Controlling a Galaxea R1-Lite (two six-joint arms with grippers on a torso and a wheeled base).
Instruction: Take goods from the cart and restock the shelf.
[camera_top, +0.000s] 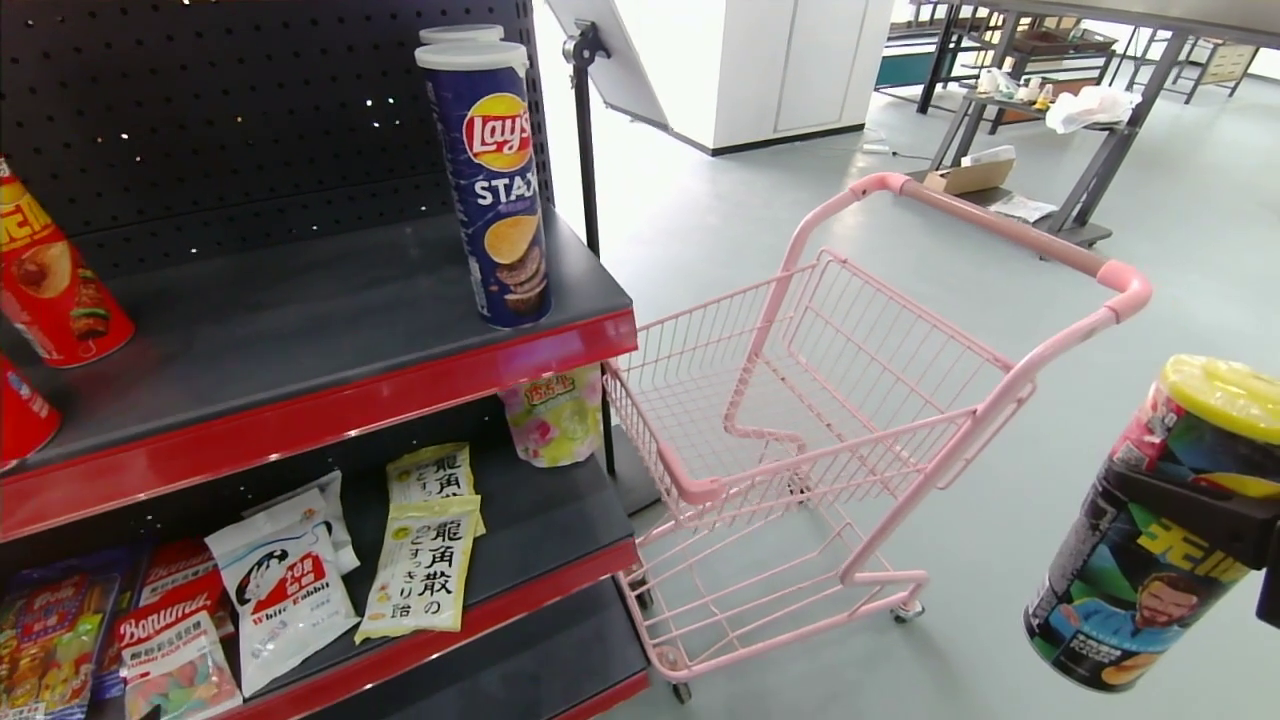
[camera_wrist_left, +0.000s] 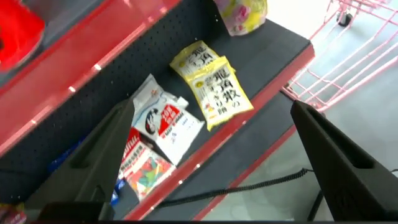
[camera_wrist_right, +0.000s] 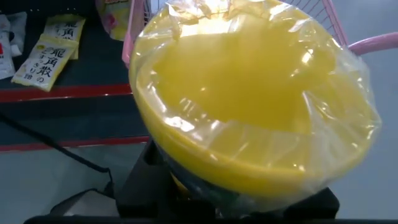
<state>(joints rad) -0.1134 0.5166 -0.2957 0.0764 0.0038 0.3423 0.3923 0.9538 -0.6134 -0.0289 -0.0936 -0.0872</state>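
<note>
Grey flooring filled the shop area, with dark-framed tables (camera_top: 1050, 110) at 1 o'clock in the head view.

Right arm: the right gripper (camera_top: 1200, 520) stood at 4 o'clock, at the frame edge. Its black jaws were clamped across the middle of a canister (camera_top: 1130, 600). The canister was held slightly tilted, above the floor and well apart from the shelf (camera_top: 330, 415). Only a black band of that gripper could be seen, as the frame cut off the rest.

Left arm: the left gripper (camera_wrist_left: 211, 112) hung in front of the lower shelf board. Its fingers (camera_wrist_left: 99, 155) were spread wide with nothing between them.

Labels: the held canister carried a yellow lid (camera_wrist_right: 249, 106) under clear film. Its dark wrapper showed blue, green and yellow panels and a picture of a bearded man, and the jaw partly covered the lettering. On the upper board at 12 o'clock stood a tall blue canister (camera_top: 495, 190) with a white lid, a round red-and-yellow emblem and pictured crisps. A second white lid (camera_top: 460, 33) showed just behind it, its body hidden. Two red canisters (camera_top: 50, 280) at 9 o'clock were cut off by the frame edge. The lower board at 7 o'clock held yellow packets (camera_top: 420, 565) with bold black characters. Beside them lay a white packet (camera_top: 285, 600) with a red-and-blue motif.

The pink wire cart (camera_top: 1010, 228) stood from centre towards 3 o'clock, just beside the shelf's end.
</note>
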